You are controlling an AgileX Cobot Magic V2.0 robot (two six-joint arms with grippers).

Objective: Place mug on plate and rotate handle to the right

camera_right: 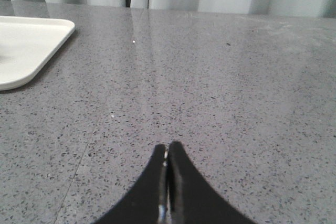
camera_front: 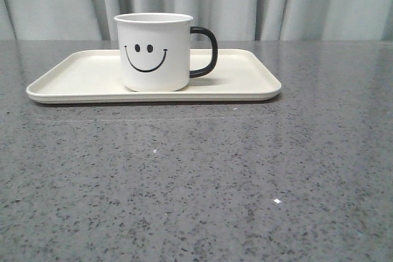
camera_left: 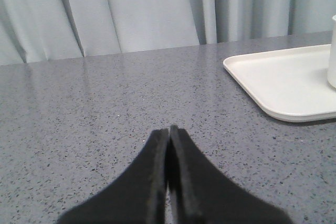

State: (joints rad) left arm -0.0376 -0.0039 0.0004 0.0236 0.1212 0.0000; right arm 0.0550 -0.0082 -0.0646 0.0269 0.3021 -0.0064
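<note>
The white mug (camera_front: 153, 51) with a black smiley face stands upright on the cream plate (camera_front: 80, 75), left of the plate's middle. Its black handle (camera_front: 206, 51) points to the right. Neither arm shows in the front view. In the left wrist view my left gripper (camera_left: 168, 129) is shut and empty over bare table, with the plate's corner (camera_left: 278, 80) and a sliver of the mug (camera_left: 332, 51) far off. My right gripper (camera_right: 168, 146) is shut and empty too, well away from the plate's corner (camera_right: 31, 51).
The grey speckled table (camera_front: 196, 176) stretches in front of and beside the plate. Pale curtains (camera_front: 276, 1) hang behind the table's far edge.
</note>
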